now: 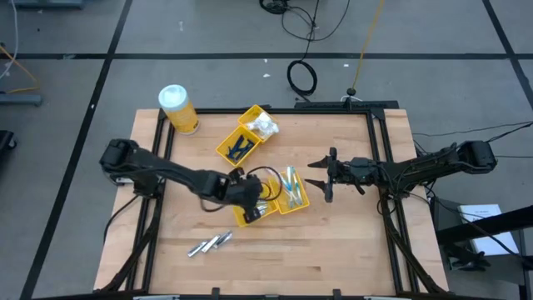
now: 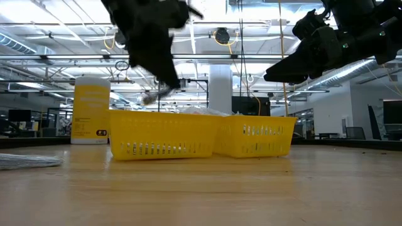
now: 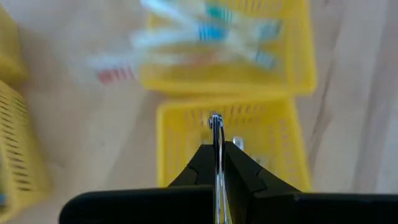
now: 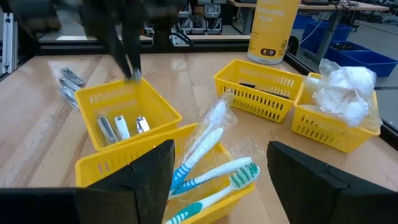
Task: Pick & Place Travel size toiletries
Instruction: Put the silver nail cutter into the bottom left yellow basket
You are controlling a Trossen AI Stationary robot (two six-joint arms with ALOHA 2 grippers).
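My left gripper (image 1: 242,193) hangs over the near yellow tray (image 1: 250,216) and is shut on a short silver-grey nail clipper. Three more silver nail clippers lie flat in that tray. Another group of silver nail clippers lies on the bare wood nearer the table's near edge. Slim pale toothbrush-like sticks in clear wrap (image 4: 205,163) fill the tray beside it. Dark-blue sticks (image 1: 241,147) and white crinkly packets (image 1: 265,126) lie in the two far trays. My right gripper (image 1: 320,176) waits open, right of the trays, above the table. My left gripper pinches the silver nail clipper between its two fingers (image 3: 239,163), coming from above and slanting down. The clipper's free end (image 3: 215,117) sticks out past the fingertips. In the low view the clipper (image 2: 154,95) is lifted clear, above the tray's rim.
A yellow jar with a white lid (image 1: 177,108) stands at the table's far left corner. The four yellow trays sit clustered mid-table. Bare wood (image 1: 333,250) lies along the near side and to the right. Black frame rails (image 1: 385,167) run along the table's sides.
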